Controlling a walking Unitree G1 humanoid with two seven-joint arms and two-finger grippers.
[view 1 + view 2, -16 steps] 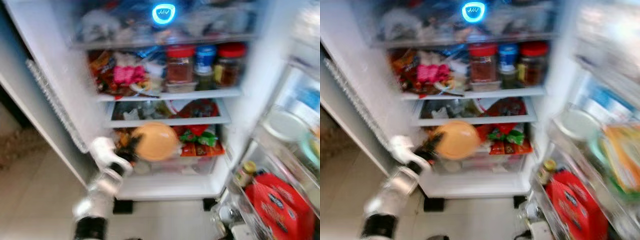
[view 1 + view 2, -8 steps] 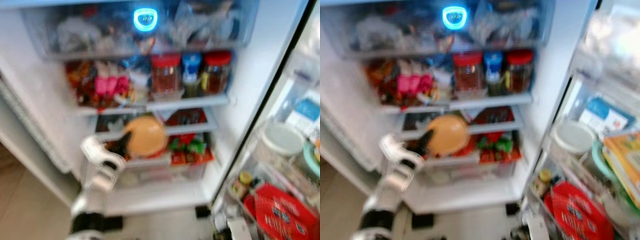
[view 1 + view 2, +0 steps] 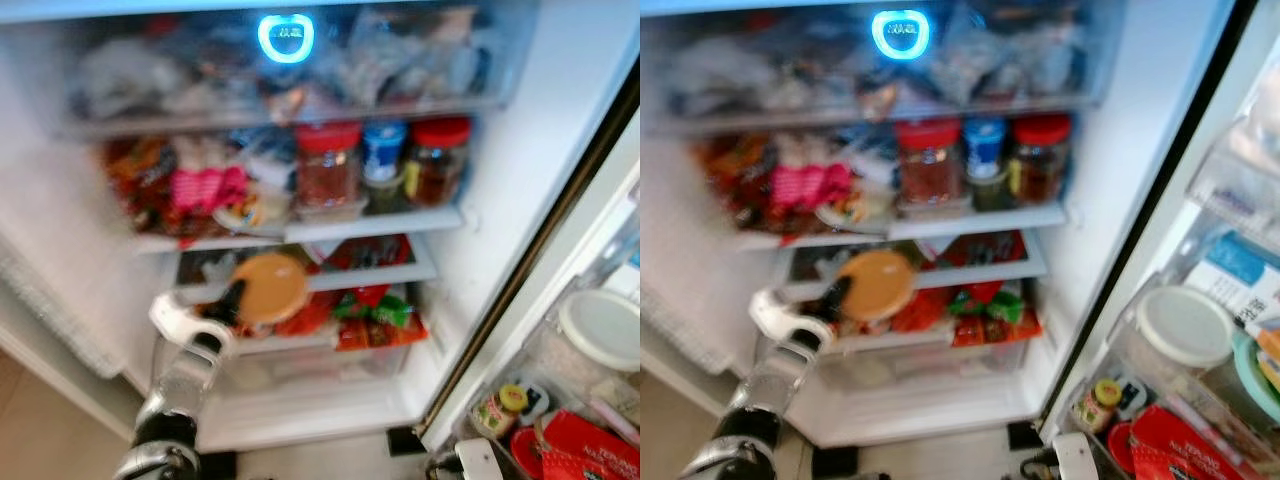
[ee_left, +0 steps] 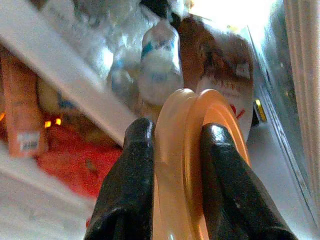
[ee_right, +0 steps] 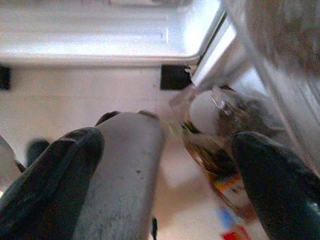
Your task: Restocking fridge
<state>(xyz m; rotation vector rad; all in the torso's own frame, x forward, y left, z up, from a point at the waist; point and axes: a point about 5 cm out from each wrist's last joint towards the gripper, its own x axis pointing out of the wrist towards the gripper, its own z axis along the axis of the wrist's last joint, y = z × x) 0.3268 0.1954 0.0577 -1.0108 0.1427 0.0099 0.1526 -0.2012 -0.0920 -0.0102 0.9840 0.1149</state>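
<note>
The open fridge (image 3: 500, 250) stood crammed with jars and packets, and before its lower shelf (image 3: 330, 280) the left gripper (image 4: 172, 150) pinched an orange-lidded tub (image 3: 268, 288), seemingly light, stiff and slippery, while the right gripper (image 5: 165, 165) hung spread.

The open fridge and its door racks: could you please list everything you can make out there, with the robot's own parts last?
Round orange-lidded plastic tub: one, orange, held at the lower shelf.
Red-lidded glass jars: two, dark contents, middle shelf.
Blue-capped bottle: one, between the jars.
Pink packets: blurred cluster, middle shelf left.
Red and green food packs: several, lowest shelf.
Glowing blue ring light: one, top of the fridge.
White-lidded round tub: one, door rack.
Red carton: one, lower door rack.
Small yellow-capped jar: one, door rack.
Left gripper: black fingers clamped across the orange-lidded tub.
Right gripper: open, low near the floor.
</note>
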